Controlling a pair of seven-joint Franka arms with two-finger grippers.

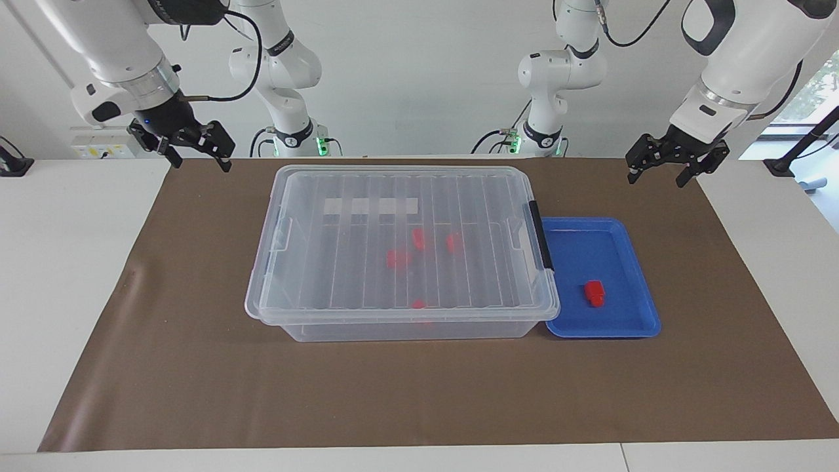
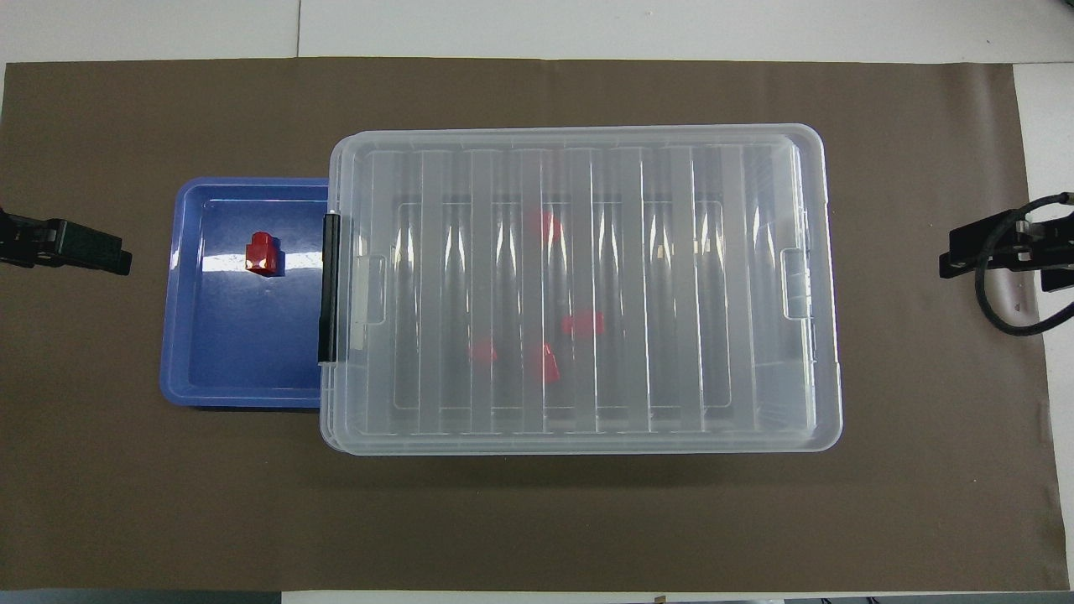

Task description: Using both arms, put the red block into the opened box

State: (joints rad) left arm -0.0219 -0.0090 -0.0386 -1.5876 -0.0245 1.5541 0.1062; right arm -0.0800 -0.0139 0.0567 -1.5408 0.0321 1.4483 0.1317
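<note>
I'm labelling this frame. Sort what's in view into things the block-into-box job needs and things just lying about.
For the job:
- red block in the blue tray
- clear box, lid still on
- left gripper, open
- right gripper, open

Lying about:
- brown mat
- four red blocks already inside the box
- two slimmer arms

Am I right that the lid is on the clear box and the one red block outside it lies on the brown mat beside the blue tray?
Not quite: the lid is on the box, but that red block lies inside the blue tray, not on the mat, as the overhead view shows.
</note>
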